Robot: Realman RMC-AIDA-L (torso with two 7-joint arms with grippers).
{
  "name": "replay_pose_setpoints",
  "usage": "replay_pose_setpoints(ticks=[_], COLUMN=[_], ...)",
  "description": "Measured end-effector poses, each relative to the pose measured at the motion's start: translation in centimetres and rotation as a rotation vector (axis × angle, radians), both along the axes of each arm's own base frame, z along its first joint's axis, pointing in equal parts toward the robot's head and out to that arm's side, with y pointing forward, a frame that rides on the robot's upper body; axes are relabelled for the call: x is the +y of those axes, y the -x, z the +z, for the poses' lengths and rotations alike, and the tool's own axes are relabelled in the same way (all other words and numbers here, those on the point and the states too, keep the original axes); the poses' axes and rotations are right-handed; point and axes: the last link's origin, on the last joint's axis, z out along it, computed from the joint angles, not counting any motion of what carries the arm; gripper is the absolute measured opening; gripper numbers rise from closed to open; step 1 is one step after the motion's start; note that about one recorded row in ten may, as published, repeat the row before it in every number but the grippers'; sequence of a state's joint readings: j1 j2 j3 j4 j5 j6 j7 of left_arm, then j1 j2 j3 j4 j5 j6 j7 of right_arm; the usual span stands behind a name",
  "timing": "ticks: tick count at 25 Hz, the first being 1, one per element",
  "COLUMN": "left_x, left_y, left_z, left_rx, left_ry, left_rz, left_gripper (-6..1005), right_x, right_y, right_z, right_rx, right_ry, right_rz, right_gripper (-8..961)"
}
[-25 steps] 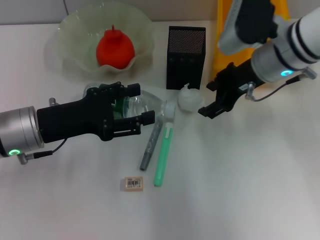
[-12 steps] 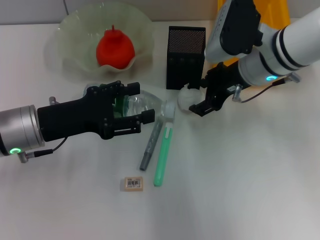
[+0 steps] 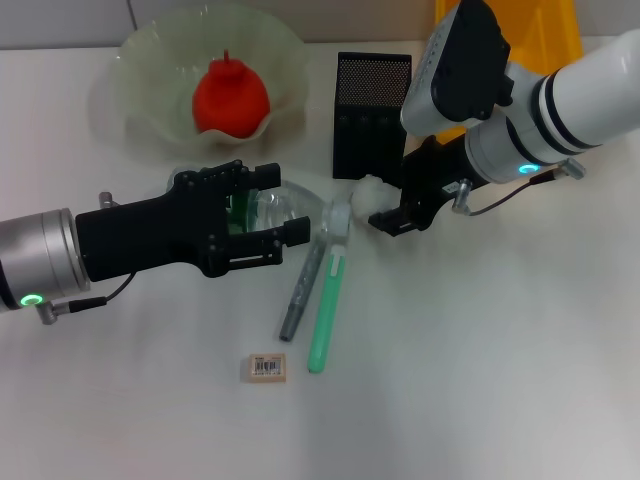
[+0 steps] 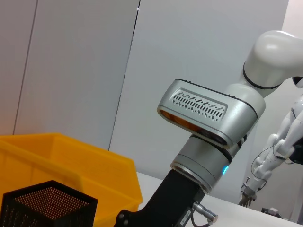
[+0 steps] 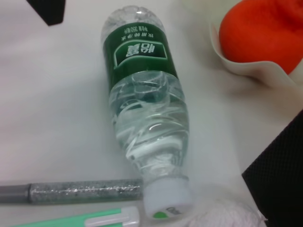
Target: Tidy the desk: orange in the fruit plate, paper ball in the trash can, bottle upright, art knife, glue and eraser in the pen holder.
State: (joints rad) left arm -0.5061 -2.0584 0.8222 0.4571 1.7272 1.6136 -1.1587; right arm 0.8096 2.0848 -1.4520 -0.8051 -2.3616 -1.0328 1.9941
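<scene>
The right gripper (image 3: 388,212) seems open around the paper ball (image 3: 366,194) on the desk (image 3: 480,350), beside the pen holder (image 3: 371,115). The left gripper (image 3: 285,205) spreads open over the lying bottle (image 5: 142,113).

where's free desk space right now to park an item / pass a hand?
Bare desk: the near-right stretch, right of the green art knife; also near-left, left of the eraser. Crowded: the middle, where the bottle lies under the left gripper, with the grey glue stick, paper ball, right gripper and pen holder.
</scene>
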Motion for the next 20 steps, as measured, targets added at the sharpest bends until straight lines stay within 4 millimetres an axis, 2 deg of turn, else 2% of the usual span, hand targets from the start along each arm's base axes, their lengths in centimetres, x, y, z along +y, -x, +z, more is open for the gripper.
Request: replay_pose_setpoints(ticks=[5, 9, 10, 11, 14, 15, 16, 17, 19, 20], left_x=[0.0, 0.1, 0.1, 0.1, 0.0, 0.0, 0.0, 0.0, 0.0, 0.0], left_y=[0.0, 0.1, 0.1, 0.1, 0.1, 0.1, 0.1, 0.1, 0.1, 0.1], left_z=[0.0, 0.2, 0.2, 0.3, 0.3, 0.3, 0.3, 0.3, 0.2, 0.2], left_rx=[0.002, 0.007, 0.007, 0.007, 0.007, 0.007, 0.008, 0.009, 0.009, 0.009], left_ry=[0.0, 0.0, 0.001, 0.001, 0.001, 0.001, 0.001, 0.0, 0.001, 0.001], left_rz=[-0.002, -0.004, -0.004, -0.005, -0.006, -0.007, -0.008, -0.009, -0.012, -0.014], left_gripper=[825, 825, 825, 825, 825, 825, 825, 825, 825, 825], right_x=[-0.3, -0.9, -1.4, -1.4, -2.0, -2.1, -2.1, -2.1, -1.9, -1.6], right_y=[0.5, 1.3, 1.9, 1.9, 2.5, 2.7, 2.7, 2.7, 2.4, 2.0], right_z=[0.6, 1.7, 3.2, 3.2, 6.2, 8.6, 8.6, 9.7, 12.2, 14.2], right_rx=[0.035, 0.057, 0.086, 0.086, 0.152, 0.211, 0.211, 0.236, 0.289, 0.333], right_ry=[-0.001, 0.04, 0.075, 0.075, 0.1, 0.073, 0.073, 0.055, -0.017, -0.097], right_rz=[-0.001, -0.021, -0.048, -0.048, -0.083, -0.101, -0.101, -0.108, -0.122, -0.145], right_gripper=[496, 483, 479, 476, 466, 463, 465, 468, 473, 475])
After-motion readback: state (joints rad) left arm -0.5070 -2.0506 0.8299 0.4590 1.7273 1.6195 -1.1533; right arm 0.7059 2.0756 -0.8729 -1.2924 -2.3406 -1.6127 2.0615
